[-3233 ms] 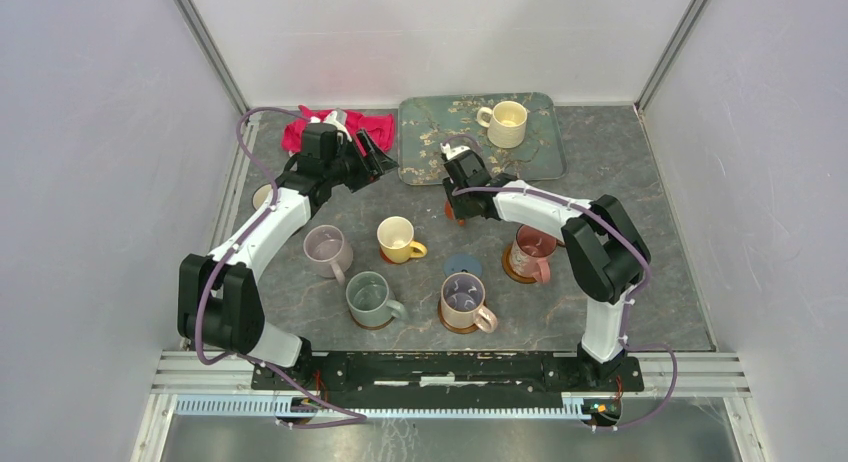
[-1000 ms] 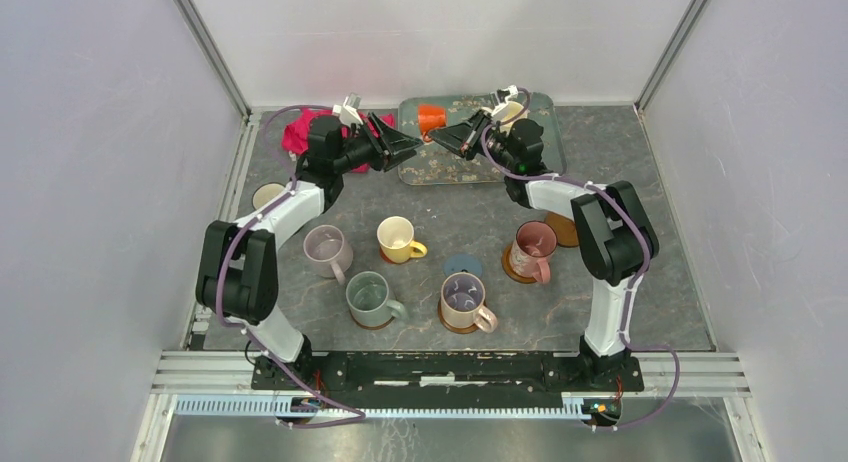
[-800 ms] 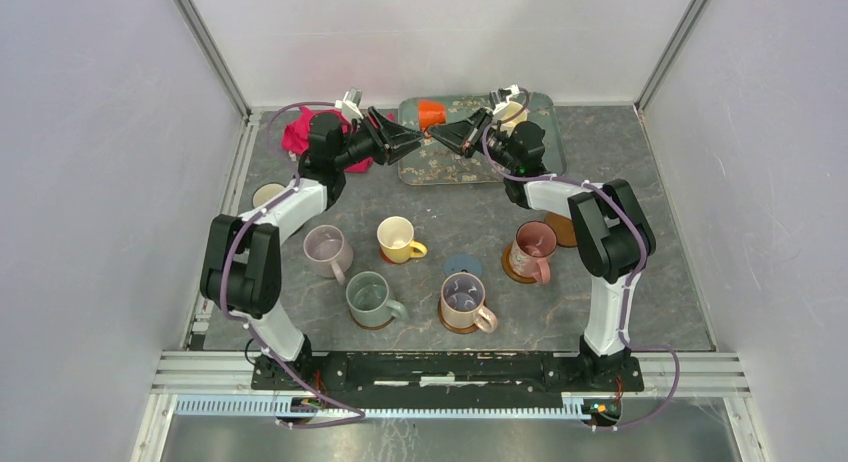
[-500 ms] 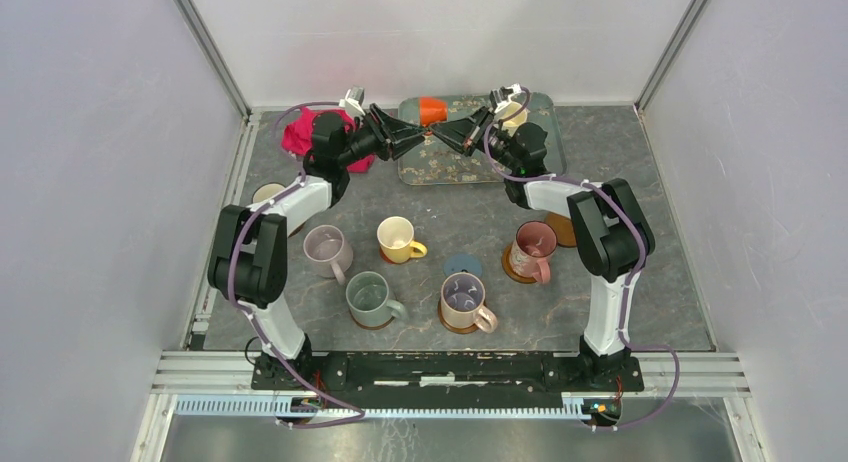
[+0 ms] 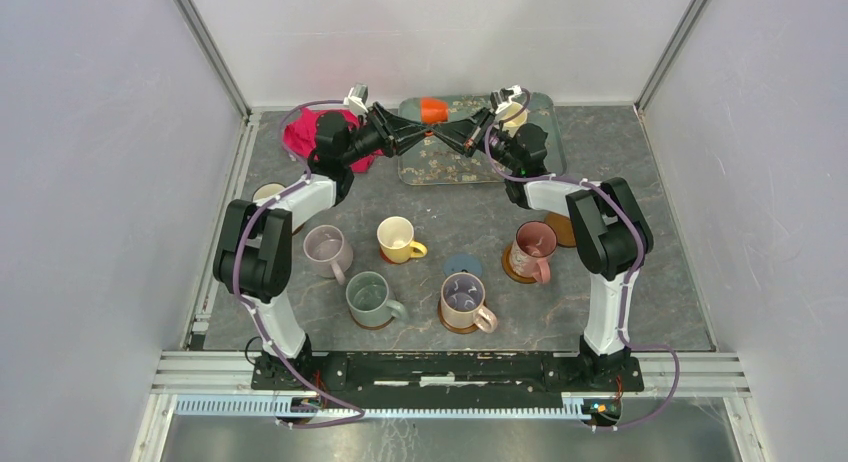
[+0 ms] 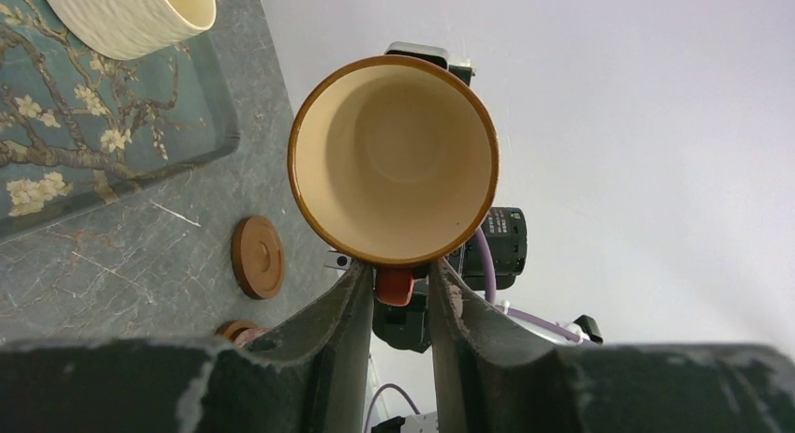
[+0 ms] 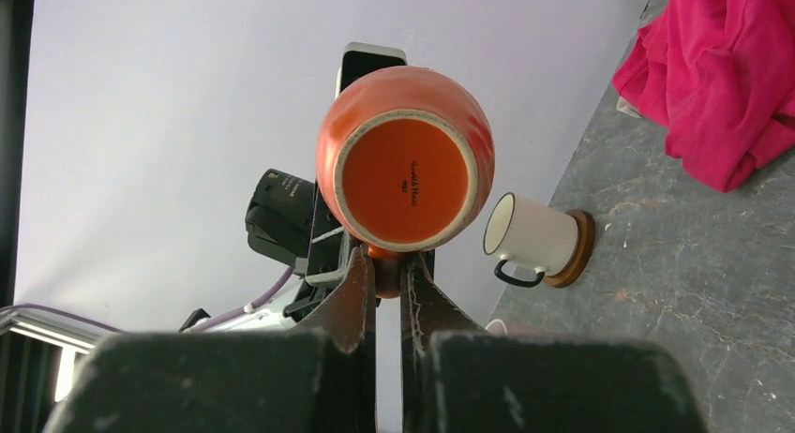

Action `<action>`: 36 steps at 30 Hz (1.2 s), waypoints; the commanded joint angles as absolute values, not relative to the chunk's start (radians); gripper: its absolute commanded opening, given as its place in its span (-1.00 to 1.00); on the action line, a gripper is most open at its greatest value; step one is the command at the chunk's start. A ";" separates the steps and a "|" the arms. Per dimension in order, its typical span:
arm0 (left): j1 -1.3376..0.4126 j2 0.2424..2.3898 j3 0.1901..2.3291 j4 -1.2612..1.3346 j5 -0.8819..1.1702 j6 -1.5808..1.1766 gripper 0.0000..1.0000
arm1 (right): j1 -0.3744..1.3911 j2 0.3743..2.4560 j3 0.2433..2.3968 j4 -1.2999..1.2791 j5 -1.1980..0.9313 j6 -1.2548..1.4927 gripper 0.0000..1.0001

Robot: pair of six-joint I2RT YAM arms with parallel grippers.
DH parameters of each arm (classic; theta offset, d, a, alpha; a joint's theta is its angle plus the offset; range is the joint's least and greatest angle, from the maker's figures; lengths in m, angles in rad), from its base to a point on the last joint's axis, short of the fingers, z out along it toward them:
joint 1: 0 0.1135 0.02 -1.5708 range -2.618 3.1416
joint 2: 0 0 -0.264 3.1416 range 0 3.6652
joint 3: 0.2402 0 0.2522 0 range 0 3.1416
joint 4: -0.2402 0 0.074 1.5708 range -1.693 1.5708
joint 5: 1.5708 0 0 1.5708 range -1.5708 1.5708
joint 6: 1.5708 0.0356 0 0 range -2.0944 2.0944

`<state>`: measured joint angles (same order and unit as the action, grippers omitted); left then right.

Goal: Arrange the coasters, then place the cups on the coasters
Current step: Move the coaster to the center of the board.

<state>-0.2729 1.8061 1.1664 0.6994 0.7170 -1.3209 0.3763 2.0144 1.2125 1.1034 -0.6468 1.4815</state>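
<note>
The grey marbled table [image 5: 660, 212] is covered by a teal blossom-patterned tray [image 5: 545, 162], a crumpled red cloth [image 5: 298, 134], a bare blue coaster [image 5: 463, 265], a bare amber coaster [image 5: 566, 232], and further coasters [image 5: 507, 273] topped by mugs [image 5: 370, 294].

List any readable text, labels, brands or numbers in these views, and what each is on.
orange cup, underside: two short lines of dark print, too small to read.
No other text, label, brand or number is legible in any view.
</note>
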 commanded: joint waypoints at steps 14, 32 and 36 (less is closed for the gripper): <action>-0.288 1.795 1.174 0.723 0.732 -1.340 -0.40 | 0.381 2.062 1.302 1.265 -0.672 1.580 -1.00; -0.290 1.754 1.219 0.492 0.715 -1.168 -0.41 | 0.386 2.053 1.344 1.165 -0.703 1.512 -1.00; -0.292 1.765 1.239 0.497 0.718 -1.179 -0.39 | 0.393 2.043 1.344 1.132 -0.710 1.483 -1.00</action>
<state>-0.2714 1.7828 1.1938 0.5285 0.6838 -1.2350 0.3710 2.0716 1.2812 1.0664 -0.6804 1.5223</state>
